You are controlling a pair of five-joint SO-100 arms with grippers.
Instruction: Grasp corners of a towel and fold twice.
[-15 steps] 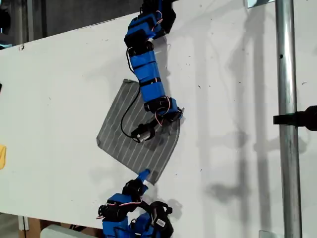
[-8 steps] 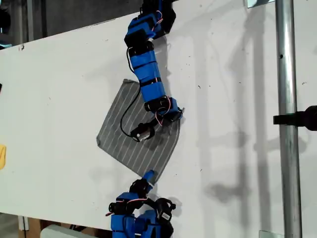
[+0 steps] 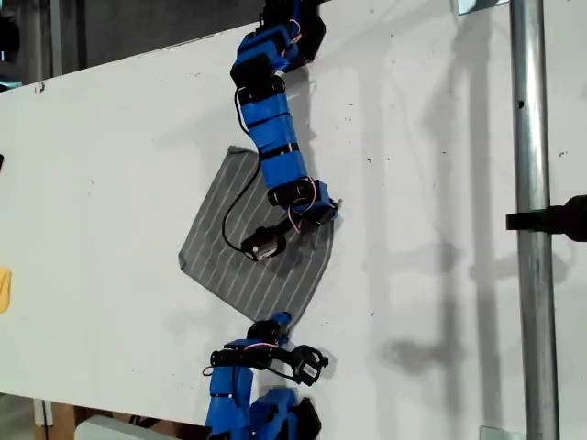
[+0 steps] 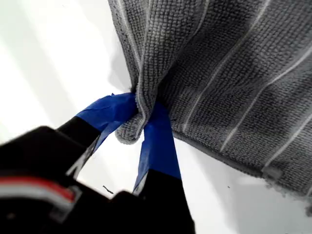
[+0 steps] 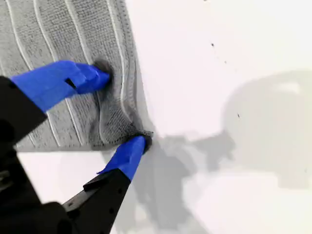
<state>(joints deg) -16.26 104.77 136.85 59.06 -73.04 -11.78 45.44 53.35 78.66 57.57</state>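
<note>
My first tool (image 4: 141, 129) pinching towel (image 3: 248, 247) corner | my second tool (image 5: 117, 107) straddling edge

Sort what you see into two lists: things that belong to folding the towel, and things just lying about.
Belongs to the job:
towel
pinched corner in my first gripper
second corner between the open jaws of my second gripper

Just lying about:
yellow object at the exterior view's left edge
metal pole
black clamp on it
</note>
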